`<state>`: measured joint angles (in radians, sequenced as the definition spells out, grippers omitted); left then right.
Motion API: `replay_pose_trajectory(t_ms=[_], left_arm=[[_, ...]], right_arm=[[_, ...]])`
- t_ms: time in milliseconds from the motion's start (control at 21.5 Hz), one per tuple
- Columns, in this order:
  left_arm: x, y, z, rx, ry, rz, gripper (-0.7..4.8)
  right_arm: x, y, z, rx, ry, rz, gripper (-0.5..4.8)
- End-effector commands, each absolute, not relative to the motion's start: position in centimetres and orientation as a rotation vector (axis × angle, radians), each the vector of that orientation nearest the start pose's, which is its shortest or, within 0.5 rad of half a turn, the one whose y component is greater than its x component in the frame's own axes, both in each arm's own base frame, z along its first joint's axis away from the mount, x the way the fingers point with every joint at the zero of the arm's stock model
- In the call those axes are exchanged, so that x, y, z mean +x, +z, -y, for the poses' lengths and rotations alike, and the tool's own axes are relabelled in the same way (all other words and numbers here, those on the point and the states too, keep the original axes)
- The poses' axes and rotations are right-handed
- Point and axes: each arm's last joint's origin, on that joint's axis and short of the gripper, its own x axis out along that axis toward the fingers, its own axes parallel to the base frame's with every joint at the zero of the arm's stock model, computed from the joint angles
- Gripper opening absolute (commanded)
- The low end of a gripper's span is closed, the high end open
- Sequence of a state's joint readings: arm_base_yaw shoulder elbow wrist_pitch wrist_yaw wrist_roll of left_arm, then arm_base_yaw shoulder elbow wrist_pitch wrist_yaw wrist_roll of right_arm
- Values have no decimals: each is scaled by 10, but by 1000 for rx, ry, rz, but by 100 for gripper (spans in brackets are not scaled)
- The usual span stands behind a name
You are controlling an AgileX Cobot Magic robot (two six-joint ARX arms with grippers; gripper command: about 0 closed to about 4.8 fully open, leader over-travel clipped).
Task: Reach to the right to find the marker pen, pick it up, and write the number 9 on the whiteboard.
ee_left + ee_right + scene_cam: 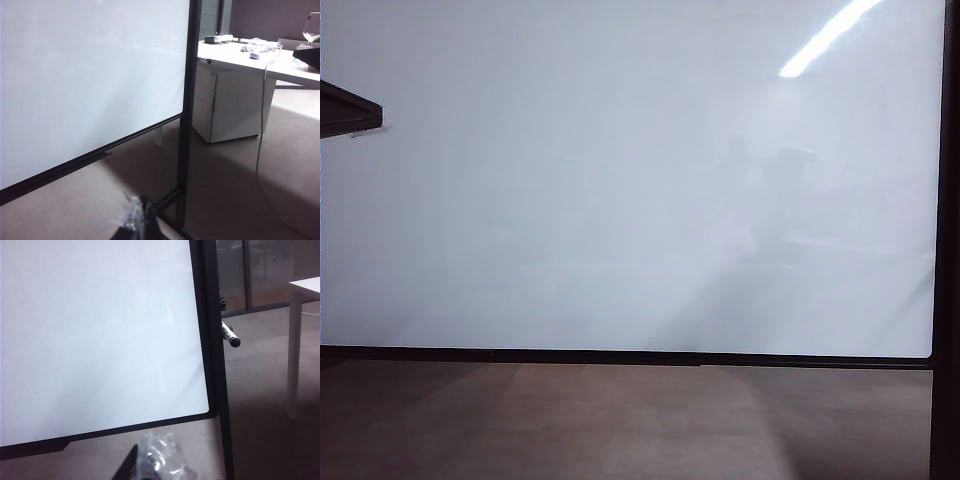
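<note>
The whiteboard (pixel 620 180) is glossy white with a thin black frame and fills the exterior view; no number 9 shows on it. A dark gripper tip shows at the left edge of that view. The marker pen (pixel 230 335), white with a black cap, sticks out from behind the board's black side post in the right wrist view. My right gripper (pixel 150 465) sits low in front of the board's lower corner, wrapped in clear plastic, shut and empty, well short of the pen. My left gripper (pixel 139 220) is blurred, its fingers drawn together to a point, near the foot of the whiteboard (pixel 90 75).
The board's black side post (pixel 187 110) stands on a foot bar on the brown floor (pixel 620 420). Beyond it are a white desk (pixel 250 55) with a drawer cabinet (pixel 225 105), a hanging cable (pixel 261 125) and a wine glass (pixel 312 25). A white table leg (pixel 294 350) stands past the pen.
</note>
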<state>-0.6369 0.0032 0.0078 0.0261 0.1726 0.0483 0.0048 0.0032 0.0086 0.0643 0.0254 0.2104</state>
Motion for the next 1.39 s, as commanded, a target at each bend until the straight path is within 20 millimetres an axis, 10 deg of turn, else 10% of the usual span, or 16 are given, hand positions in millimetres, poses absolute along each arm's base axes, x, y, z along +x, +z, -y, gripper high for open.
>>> replay_pose_trajectory(t_ms=[46,232,418,557,650,789,1068,1393], left_arm=[[75,170,62,32,-815,62,-5],[75,170,62,32,-815,62,-5],[75,170,62,32,-819,62,-5],[74,170,62,32,-825,62,-5],[74,170,62,32,-822,62,-5],[74,170,62,32,-823,62,-5],[74,170,62,32,-823,62,-5],[74,170,62,32,-825,62,-5]], right_arm=[[96,181,0,218,-7,148,-6],[79,235,7,260,-210,464,-6],[67,358,6,98,-178,694,-3],[130,441,15,-34,-233,645,181],[179,452,34,-80,-181,564,226],[252,420,76,71,51,352,479],[342,282,113,131,173,127,479],[348,189,118,129,111,114,479]])
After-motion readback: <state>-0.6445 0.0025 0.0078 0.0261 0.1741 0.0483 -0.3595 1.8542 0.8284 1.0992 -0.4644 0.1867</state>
